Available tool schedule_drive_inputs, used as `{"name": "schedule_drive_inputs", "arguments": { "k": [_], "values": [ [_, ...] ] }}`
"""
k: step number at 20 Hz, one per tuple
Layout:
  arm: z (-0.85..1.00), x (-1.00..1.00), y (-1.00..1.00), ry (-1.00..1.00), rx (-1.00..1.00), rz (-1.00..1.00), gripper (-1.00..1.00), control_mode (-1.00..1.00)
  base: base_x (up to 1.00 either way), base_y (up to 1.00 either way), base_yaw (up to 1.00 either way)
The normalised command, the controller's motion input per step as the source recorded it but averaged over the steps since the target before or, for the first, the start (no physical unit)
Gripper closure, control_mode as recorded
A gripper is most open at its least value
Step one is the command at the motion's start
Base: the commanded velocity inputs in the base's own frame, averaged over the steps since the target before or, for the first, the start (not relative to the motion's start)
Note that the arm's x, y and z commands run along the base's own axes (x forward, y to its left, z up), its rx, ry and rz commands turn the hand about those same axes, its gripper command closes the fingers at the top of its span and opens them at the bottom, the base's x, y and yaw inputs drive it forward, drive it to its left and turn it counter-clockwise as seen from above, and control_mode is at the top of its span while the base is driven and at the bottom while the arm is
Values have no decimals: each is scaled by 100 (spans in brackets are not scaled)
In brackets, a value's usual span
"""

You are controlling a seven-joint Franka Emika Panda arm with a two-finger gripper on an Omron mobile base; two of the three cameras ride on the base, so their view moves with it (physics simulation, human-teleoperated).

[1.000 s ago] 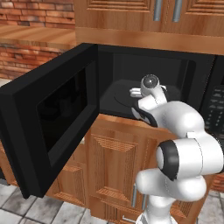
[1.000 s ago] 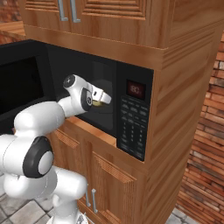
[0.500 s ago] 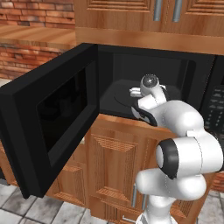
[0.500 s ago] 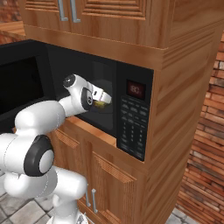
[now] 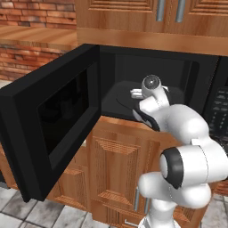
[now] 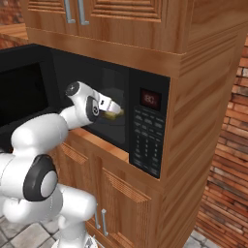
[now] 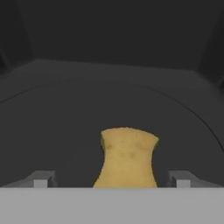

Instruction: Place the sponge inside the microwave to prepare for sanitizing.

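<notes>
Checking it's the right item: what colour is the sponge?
Mustard yellow; the sponge shows best in the hand view, inside the microwave.

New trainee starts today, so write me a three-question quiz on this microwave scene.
1. True or false: the microwave has its door swung open.
2. Where is the sponge? A) inside the microwave, between the fingers; B) on the floor tiles; C) on top of the cabinet.
3. Fill in: the fingers stand ___, neither touching the sponge.
Key: 1 true; 2 A; 3 open.
</notes>
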Motion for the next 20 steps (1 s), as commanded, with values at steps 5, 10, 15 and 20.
{"name": "schedule_drive_inputs", "arguments": {
  "k": [5,10,15,20],
  "values": [
    [42,-64,28,-7,0,3,-100,-100,0,0,0],
    [45,-83,24,-2,0,2,-100,-100,0,0,0],
    [31,-97,21,0,0,4,-100,-100,0,0,0],
    [47,-100,12,0,0,4,-100,-100,0,0,0]
  ]
}}
